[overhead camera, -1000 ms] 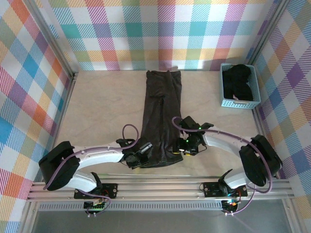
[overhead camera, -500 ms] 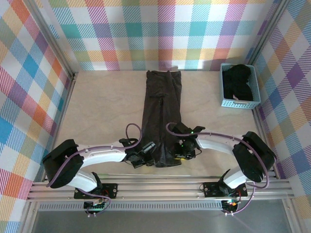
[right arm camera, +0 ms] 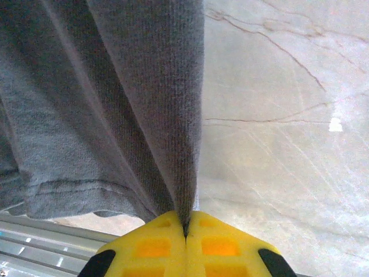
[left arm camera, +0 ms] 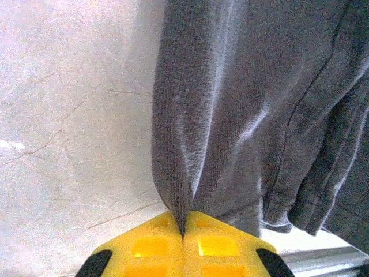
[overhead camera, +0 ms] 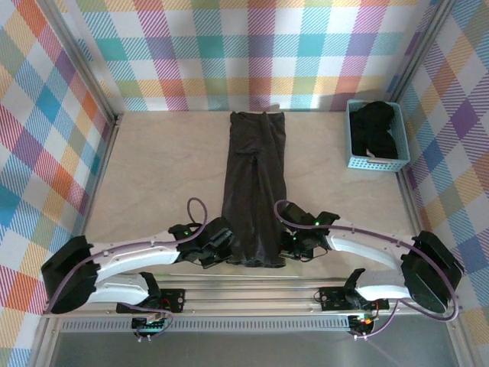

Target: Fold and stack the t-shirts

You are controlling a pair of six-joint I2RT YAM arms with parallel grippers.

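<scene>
I see the table (overhead camera: 153, 176) with the shirt (overhead camera: 254, 183) lying as a long strip down mid-frame, the basket (overhead camera: 376, 163) at upper right, and my left pincer (left arm camera: 183, 234) and right pincer (right arm camera: 185, 231) each clamped tight on a lower corner.

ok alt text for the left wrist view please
The yellow-fingered left gripper, at the bottom edge, is shut on a pinched fold at the side of a dark charcoal t-shirt. The shirt spreads up the right side, with pale veined table on the left.
</scene>
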